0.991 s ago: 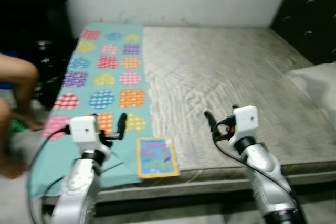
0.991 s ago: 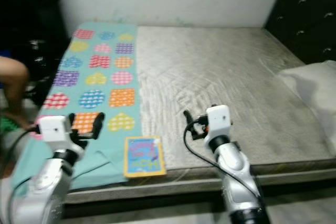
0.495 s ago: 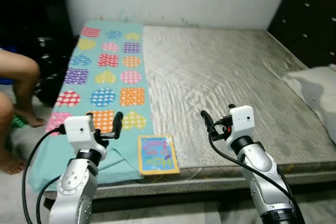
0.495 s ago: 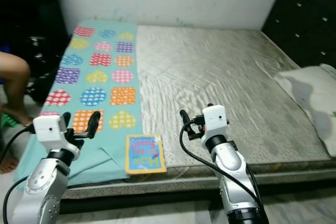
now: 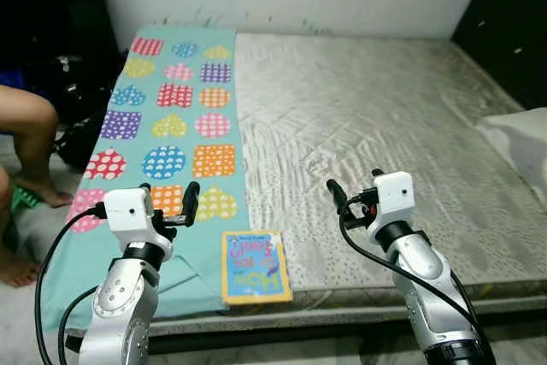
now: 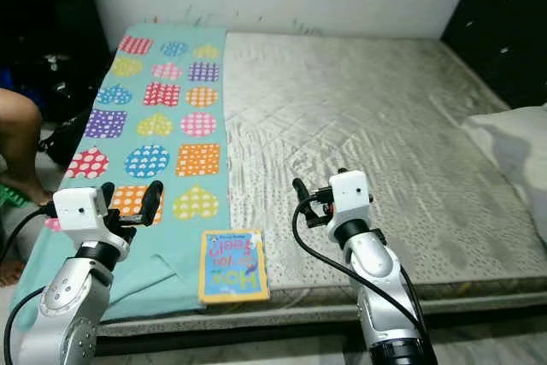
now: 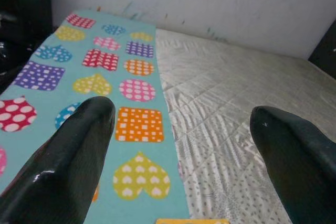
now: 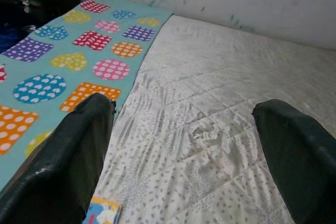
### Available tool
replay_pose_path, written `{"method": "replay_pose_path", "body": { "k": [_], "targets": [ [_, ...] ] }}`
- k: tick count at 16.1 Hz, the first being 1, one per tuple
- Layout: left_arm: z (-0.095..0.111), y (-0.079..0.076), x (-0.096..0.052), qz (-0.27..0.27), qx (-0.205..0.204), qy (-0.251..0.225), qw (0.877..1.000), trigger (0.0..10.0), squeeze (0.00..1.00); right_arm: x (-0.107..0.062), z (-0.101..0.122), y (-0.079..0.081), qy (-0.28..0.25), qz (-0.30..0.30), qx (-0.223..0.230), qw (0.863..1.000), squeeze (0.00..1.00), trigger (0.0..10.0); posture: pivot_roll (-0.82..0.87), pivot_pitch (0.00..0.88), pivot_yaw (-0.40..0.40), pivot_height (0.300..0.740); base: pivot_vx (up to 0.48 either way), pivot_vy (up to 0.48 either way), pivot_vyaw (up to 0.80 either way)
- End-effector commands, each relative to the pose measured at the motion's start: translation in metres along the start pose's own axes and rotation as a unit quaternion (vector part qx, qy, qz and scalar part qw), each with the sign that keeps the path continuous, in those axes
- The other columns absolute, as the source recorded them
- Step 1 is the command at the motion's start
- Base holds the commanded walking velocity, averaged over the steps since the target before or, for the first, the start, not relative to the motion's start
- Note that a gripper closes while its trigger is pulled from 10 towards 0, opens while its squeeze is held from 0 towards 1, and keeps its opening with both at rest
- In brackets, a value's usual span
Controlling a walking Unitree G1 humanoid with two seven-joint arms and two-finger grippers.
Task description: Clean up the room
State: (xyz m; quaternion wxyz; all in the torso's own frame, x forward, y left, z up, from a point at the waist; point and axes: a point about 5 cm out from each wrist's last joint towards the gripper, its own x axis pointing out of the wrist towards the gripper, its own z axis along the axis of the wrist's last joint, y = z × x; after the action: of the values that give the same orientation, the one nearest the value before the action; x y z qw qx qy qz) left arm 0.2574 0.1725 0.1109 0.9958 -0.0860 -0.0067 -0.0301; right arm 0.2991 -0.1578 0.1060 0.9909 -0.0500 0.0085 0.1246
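A colourful children's book (image 5: 255, 267) lies flat at the near edge of the bed, half on the teal blanket (image 5: 171, 117) with its coloured hearts and squares, half on the grey mattress (image 5: 385, 117). My left gripper (image 5: 168, 195) hovers open above the blanket's near end, left of the book. To the book's right, my right gripper (image 5: 355, 185) is open over the mattress. Both hold nothing. A corner of the book (image 8: 102, 212) shows in the right wrist view.
A white pillow (image 5: 523, 138) lies at the bed's right edge, by the black padded headboard (image 5: 513, 14). A person's bare leg (image 5: 30, 126) and foot are on the floor at the left, next to dark clutter (image 5: 73, 83). A white wall backs the bed.
The whole picture has shifted and sharpened as the camera moved; the bed now sits a little higher and closer. Both grippers stay open and in much the same pose.
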Motion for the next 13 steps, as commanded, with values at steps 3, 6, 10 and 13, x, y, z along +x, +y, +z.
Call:
{"method": "replay_pose_path", "body": {
  "k": [3, 6, 10, 13],
  "targets": [
    [0.0016, -0.0022, -0.0009, -0.01, 0.001, -0.002, 1.0, 10.0, 0.0, -0.0006, 0.0005, -0.0047, 0.0, -0.013, 0.003, 1.0, 0.0, 10.0, -0.04, 0.029, -0.064, 0.74, 0.275, 0.0, 0.0],
    [-0.0002, -0.0024, -0.0005, -0.009, 0.002, 0.006, 1.0, 10.0, 0.0, -0.0001, 0.0006, -0.0046, 0.0, -0.014, 0.003, 1.0, 0.0, 10.0, -0.04, 0.029, -0.064, 0.74, 0.09, 0.0, -0.14],
    [-0.0008, -0.0021, 0.0, -0.007, -0.002, 0.009, 1.0, 10.0, 0.0, 0.0001, 0.0007, -0.0051, 0.0, -0.015, 0.004, 1.0, 0.0, 10.0, -0.04, 0.034, -0.066, 0.74, 0.0, 0.0, 0.0],
    [-0.0011, -0.0016, -0.0003, -0.002, -0.001, 0.011, 1.0, 10.0, 0.0, 0.0, 0.0004, -0.0056, 0.001, -0.017, 0.005, 1.0, 0.0, 10.0, -0.04, 0.033, -0.068, 0.74, 0.0, 0.0, 0.0]
  ]
}}
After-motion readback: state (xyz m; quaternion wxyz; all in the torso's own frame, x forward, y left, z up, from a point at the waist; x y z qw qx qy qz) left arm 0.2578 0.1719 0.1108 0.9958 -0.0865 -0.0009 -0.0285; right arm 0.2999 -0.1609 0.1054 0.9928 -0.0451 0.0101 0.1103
